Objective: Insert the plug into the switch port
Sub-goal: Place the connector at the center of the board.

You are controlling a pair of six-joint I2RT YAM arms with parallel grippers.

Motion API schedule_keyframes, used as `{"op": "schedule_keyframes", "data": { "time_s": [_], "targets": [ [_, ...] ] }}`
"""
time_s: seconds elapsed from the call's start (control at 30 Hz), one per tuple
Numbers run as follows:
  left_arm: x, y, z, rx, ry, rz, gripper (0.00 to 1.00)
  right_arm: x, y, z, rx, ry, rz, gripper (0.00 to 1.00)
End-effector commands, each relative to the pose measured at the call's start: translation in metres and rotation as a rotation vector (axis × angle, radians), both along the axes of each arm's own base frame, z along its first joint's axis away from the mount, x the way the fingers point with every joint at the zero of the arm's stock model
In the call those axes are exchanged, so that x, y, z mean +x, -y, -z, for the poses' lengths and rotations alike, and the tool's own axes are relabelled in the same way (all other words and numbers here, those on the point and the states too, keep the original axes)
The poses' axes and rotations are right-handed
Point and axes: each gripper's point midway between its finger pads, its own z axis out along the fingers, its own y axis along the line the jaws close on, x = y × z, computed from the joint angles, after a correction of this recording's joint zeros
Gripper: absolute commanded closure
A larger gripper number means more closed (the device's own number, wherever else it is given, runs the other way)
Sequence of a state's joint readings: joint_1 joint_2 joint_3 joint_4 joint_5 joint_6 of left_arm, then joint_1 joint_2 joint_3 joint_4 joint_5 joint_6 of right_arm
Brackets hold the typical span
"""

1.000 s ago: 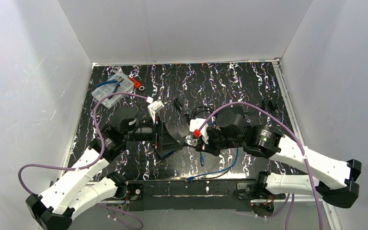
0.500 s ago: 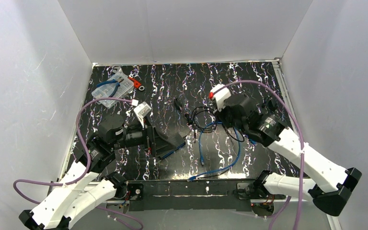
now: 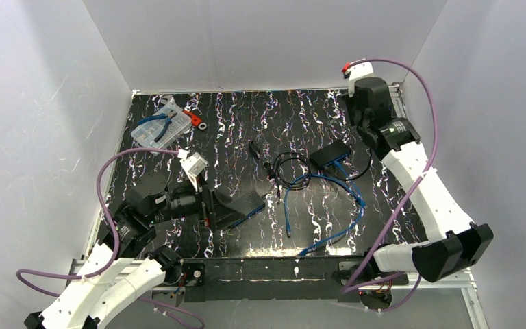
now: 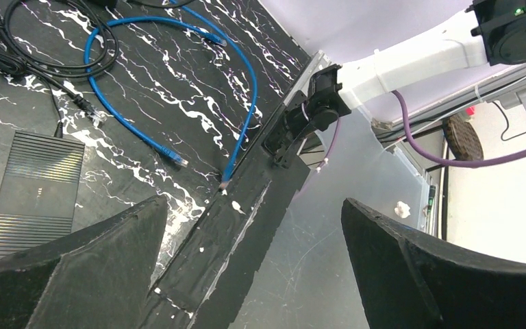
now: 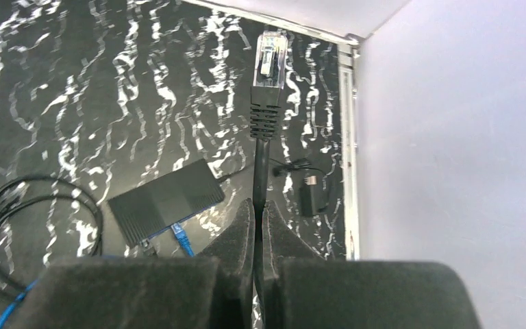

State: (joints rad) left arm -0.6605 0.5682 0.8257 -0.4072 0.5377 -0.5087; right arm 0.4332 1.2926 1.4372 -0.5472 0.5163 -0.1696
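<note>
the task is only partly under way: the plug is in hand, but it is not in any port. the right gripper point(image 5: 257, 205) is pinched tight on the black cable point(image 5: 259, 161) a little below its moulded boot, so the clear plug point(image 5: 272, 58) stands out beyond the fingertips, free in the air. from above, that arm is raised toward the far right corner of the table point(image 3: 246, 116). the switch point(image 5: 166, 200) lies flat on the table below it, well apart from the plug. a blue cable point(image 5: 181, 238) is already seated in the switch edge that faces the arms; whether the ports beside it are free is too small to tell. the left gripper point(image 4: 250, 205) is spread wide and holds nothing. it hangs high over the near left part of the table, above a ribbed black box point(image 4: 34, 195), with a loose blue connector point(image 4: 177, 160) lying on the table ahead of it. it is nowhere near the switch, so nothing braces that box. what is done, then, seems to be the pickup alone. what is left looks like most of the work: carrying the plug down to the switch, turning it to face the port side, lining it up with an open port and pushing it home. the switch looks light and may slide under that push unless something steadies it.
</note>
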Motion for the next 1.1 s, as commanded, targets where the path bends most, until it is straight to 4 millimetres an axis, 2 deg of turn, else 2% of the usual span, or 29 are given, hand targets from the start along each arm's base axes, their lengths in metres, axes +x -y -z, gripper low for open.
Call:
{"op": "schedule_keyframes", "data": {
  "time_s": [0.0, 0.07, 0.17, 0.27, 0.43, 0.53, 0.6, 0.63, 0.67, 0.77, 0.8, 0.9, 1.07],
  "targets": [
    [-0.001, -0.007, 0.008, 0.040, 0.025, -0.009, 0.02, 0.022, 0.021, -0.041, 0.027, 0.106, 0.054, 0.99],
    [-0.002, -0.008, 0.008, 0.042, 0.033, -0.006, 0.02, 0.022, 0.017, -0.038, 0.045, 0.080, 0.036, 0.99],
    [-0.001, -0.009, 0.008, 0.046, 0.042, -0.012, 0.02, 0.015, 0.007, -0.013, 0.092, 0.011, 0.002, 0.99],
    [-0.001, -0.009, 0.009, 0.050, 0.045, -0.011, 0.02, 0.006, 0.001, 0.033, 0.118, -0.095, -0.006, 0.99],
    [0.000, -0.006, 0.013, 0.054, 0.026, -0.003, 0.02, -0.022, -0.009, 0.113, 0.206, -0.311, 0.025, 0.99],
    [0.000, -0.005, 0.016, 0.060, 0.013, 0.002, 0.02, -0.037, -0.014, 0.143, 0.261, -0.396, 0.043, 0.99],
    [-0.001, -0.006, 0.017, 0.060, 0.011, 0.001, 0.02, -0.046, -0.017, 0.155, 0.280, -0.438, 0.046, 0.99],
    [-0.001, -0.006, 0.018, 0.059, 0.011, -0.001, 0.02, -0.050, -0.017, 0.159, 0.286, -0.459, 0.046, 0.97],
    [-0.001, -0.006, 0.018, 0.059, 0.010, -0.003, 0.02, -0.054, -0.017, 0.162, 0.287, -0.475, 0.047, 0.91],
    [-0.003, -0.007, 0.021, 0.058, 0.005, -0.004, 0.02, -0.062, -0.015, 0.161, 0.276, -0.504, 0.051, 0.59],
    [-0.003, -0.008, 0.022, 0.059, 0.002, -0.005, 0.02, -0.063, -0.016, 0.155, 0.278, -0.505, 0.040, 0.54],
    [-0.003, -0.008, 0.025, 0.065, -0.008, -0.005, 0.02, -0.061, -0.026, 0.130, 0.320, -0.469, -0.020, 0.46],
    [-0.002, -0.008, 0.026, 0.069, -0.009, -0.011, 0.02, -0.058, -0.055, 0.098, 0.429, -0.423, -0.133, 0.40]
  ]
}}
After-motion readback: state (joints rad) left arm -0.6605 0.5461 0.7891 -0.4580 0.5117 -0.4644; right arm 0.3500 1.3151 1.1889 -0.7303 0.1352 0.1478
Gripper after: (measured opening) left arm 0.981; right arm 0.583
